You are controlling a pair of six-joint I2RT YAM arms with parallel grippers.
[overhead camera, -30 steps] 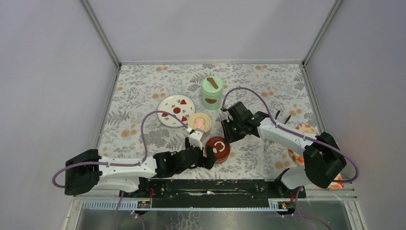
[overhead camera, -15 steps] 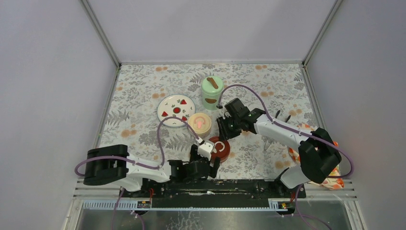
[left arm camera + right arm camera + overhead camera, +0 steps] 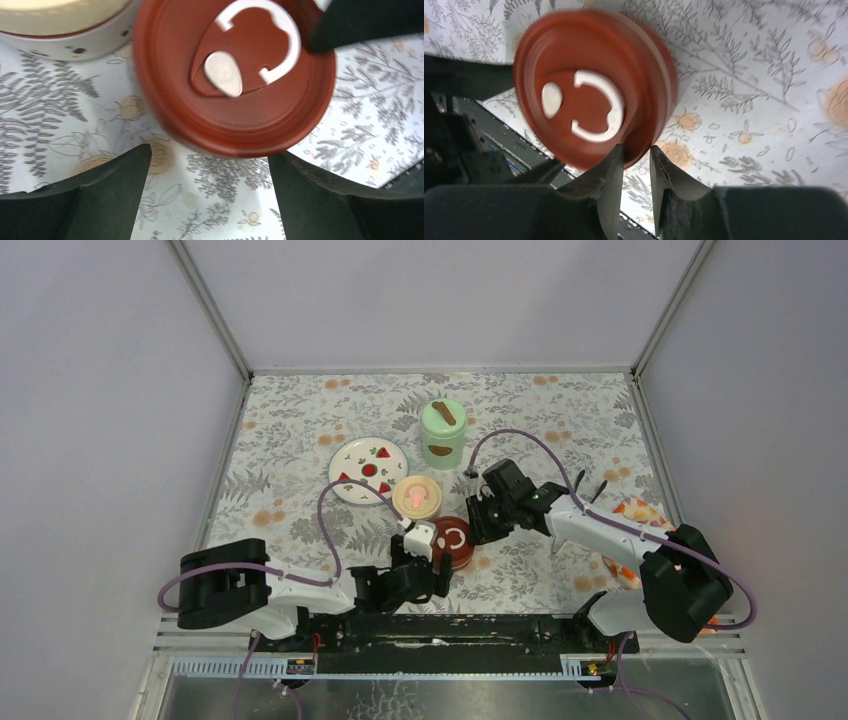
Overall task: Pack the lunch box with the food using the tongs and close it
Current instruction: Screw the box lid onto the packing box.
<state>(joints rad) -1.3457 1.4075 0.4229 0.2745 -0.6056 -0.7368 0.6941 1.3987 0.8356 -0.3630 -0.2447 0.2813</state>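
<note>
Fingers (image 3: 100, 195) of your left gripper (image 3: 209, 159) stand wide apart and hold nothing, with the small round steel bowl with a dark-red lid (image 3: 235, 75) just ahead of them on the floral tablecloth (image 3: 50, 110). Your right gripper (image 3: 635, 152) has its fingers drawn narrow, pinching that lid's rim. The bowl sits near the table's front edge, just beside the cream-lidded steel bowl (image 3: 417, 497), with the mint-green cylindrical jar (image 3: 443, 430) farther back.

dark-red lid (image 3: 458, 540), cream lid (image 3: 417, 496), mint-green jar (image 3: 442, 435), on grey leaf-print tablecloth (image 3: 300, 430) with orange blossoms.
</note>
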